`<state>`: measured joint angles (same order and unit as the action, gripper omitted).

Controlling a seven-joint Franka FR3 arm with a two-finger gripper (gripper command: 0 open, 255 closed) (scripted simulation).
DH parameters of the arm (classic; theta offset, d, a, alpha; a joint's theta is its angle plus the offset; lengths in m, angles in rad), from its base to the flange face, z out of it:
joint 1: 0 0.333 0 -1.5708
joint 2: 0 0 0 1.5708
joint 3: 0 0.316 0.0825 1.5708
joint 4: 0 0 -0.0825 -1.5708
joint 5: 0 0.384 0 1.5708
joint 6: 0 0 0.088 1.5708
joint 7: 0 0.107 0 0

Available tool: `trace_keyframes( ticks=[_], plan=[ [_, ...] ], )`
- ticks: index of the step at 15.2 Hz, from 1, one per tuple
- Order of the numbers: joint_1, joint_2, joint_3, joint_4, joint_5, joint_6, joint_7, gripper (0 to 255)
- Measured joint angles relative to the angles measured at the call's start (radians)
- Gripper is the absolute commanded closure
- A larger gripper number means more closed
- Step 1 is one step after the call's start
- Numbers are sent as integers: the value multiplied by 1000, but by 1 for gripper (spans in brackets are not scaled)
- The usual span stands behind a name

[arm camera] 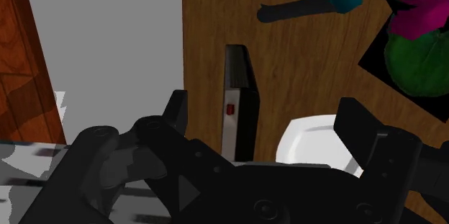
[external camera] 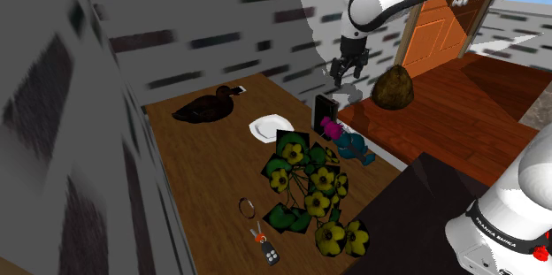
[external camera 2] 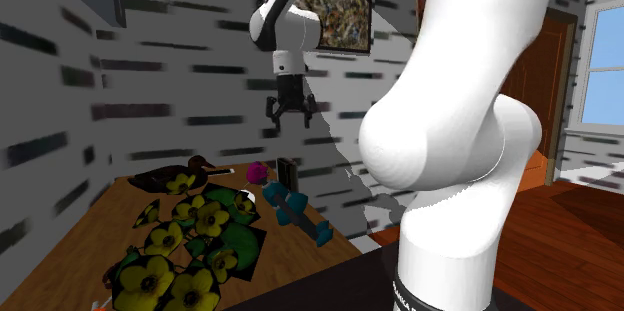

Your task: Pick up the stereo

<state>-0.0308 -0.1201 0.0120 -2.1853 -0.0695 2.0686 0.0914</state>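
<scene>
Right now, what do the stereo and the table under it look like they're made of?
The stereo looks like smooth black plastic, perhaps metal: flat, dark, faintly shiny faces, a small red mark on one side. The table looks like matte brown wood: fine grain lines run along its top.

Above the stereo (external camera: 324,112), beneath my gripper (external camera: 350,76): clear air. Flanks: white plate (external camera: 270,128) near one broad face, bare table (external camera: 203,171) strip along the other. Magenta toy (external camera: 331,126) and teal toy (external camera: 356,148) near one end.
</scene>
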Motion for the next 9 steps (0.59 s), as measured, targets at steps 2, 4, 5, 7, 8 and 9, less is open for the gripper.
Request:
trace_keyframes(
  ticks=[2,4,5,7,8,9],
  plan=[
    [-2,79,-2,42,-1,27,-1,0],
    [-4,159,-4,90,-2,49,-3,0],
    [-5,201,-5,109,-3,67,-4,0],
    [-10,271,-10,160,-3,77,-12,0],
    [-11,310,-10,187,-3,85,-13,0],
    [-10,340,-9,205,-3,91,-10,0]
  ],
)
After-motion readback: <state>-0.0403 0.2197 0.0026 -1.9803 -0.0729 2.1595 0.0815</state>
